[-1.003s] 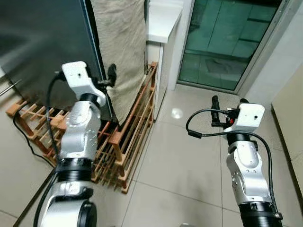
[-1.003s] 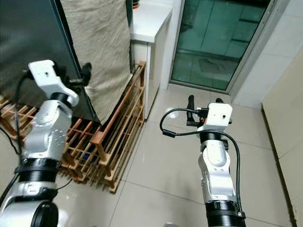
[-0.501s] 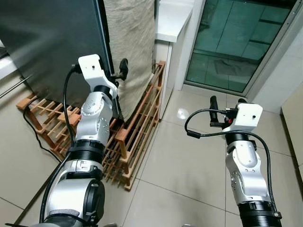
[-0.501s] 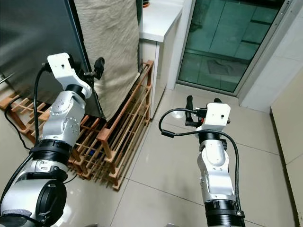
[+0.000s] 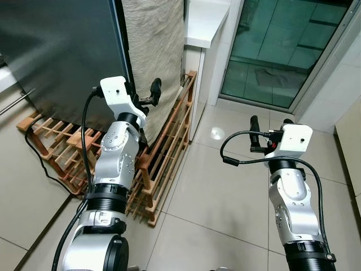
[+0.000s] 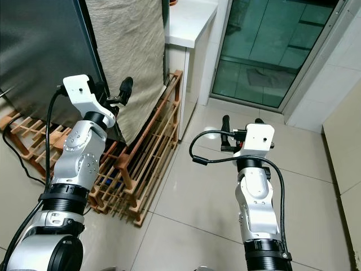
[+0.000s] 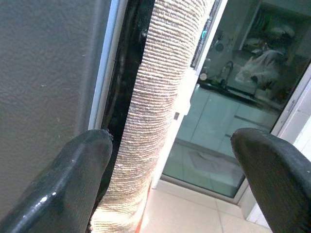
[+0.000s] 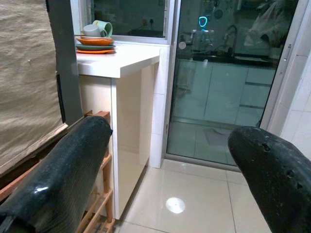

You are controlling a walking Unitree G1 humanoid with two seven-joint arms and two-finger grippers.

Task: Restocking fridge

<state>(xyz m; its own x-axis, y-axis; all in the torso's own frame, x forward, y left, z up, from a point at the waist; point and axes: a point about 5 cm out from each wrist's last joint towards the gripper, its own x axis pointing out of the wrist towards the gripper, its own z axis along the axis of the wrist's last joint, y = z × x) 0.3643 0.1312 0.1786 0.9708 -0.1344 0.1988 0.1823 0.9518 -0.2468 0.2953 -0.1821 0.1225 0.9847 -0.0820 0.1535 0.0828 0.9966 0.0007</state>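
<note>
The fridge (image 5: 56, 51) is a tall dark grey body at the left, with its door shut. Its black side edge (image 7: 129, 73) runs next to a beige woven cloth (image 5: 158, 39) that hangs down its side. My left gripper (image 7: 172, 141) is raised at that corner and stands open. One finger (image 7: 82, 165) lies close to the door's edge, the other finger (image 5: 155, 87) is out in front of the cloth, and it holds nothing. My right gripper (image 5: 271, 122) is held up over the tiled floor, open and empty, well to the right of the fridge.
A low wooden rack (image 5: 163, 152) lies on the floor under and beside the fridge. A white counter (image 8: 121, 60) with stacked dishes (image 8: 95, 41) stands behind it. A glass door (image 5: 282, 51) closes the far side. A black cable (image 5: 42, 164) trails at the left. Tiled floor (image 5: 214, 192) spreads to the right.
The camera has shifted slightly. My left arm has swung to the right, carrying its gripper from the fridge's edge out in front of the cloth. The right arm is unmoved.
</note>
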